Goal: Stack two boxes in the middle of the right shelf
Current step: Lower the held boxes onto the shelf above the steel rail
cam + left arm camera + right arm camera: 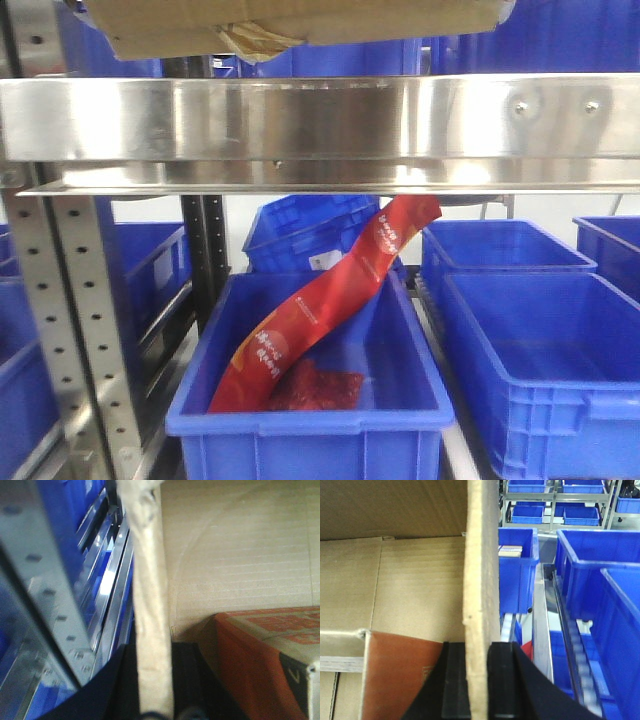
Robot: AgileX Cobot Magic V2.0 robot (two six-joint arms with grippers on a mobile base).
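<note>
Box (300, 25): light cardboard, stiff enough, though the walls probably flex.
Hold: left claw (152, 662) and right claw (478, 655) each clamped on a wall.

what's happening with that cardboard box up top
Both arms hold an open cardboard box: the left gripper and the right gripper each pinch one of its walls. An orange carton lies inside. In the front view the box is just above the steel shelf rail; whether it rests on anything is unclear.
</note>
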